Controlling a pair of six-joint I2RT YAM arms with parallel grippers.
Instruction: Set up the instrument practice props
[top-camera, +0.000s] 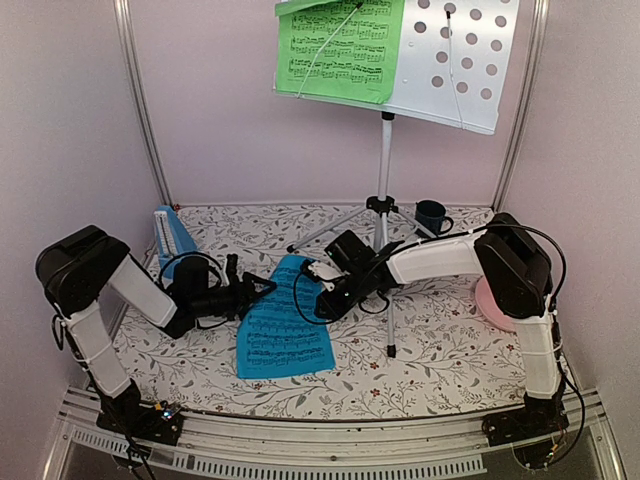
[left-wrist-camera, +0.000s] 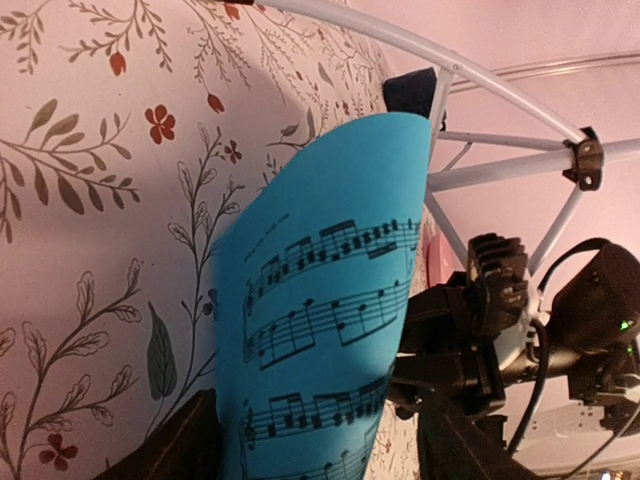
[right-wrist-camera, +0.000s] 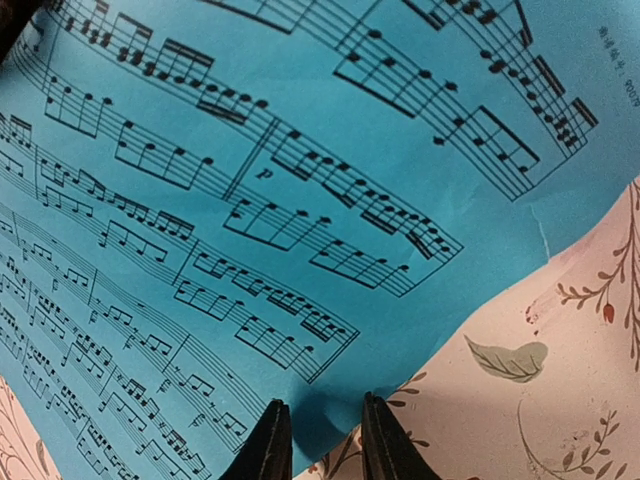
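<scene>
Floral worktop (top-camera: 430, 340), pink walls (top-camera: 220, 120), dark mug (top-camera: 432, 216) at rear; my right pincer (right-wrist-camera: 320, 445) is partly open at the blue sheet (top-camera: 285, 330), my left pincer (top-camera: 258, 292) stands open.

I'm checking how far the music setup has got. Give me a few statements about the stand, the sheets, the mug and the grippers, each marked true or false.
1. The green sheet sits on the music stand's desk. True.
2. The blue sheet is on the stand too. False: it is down on the table, with its far end curled up.
3. The right gripper is partly open at an edge of the blue sheet. True.
4. The mug stands on the pink plate. False: the mug stands on the table at the back, apart from the plate.
5. The left gripper is clamped on the metronome. False: its jaws stand open at the blue sheet's left edge.
</scene>
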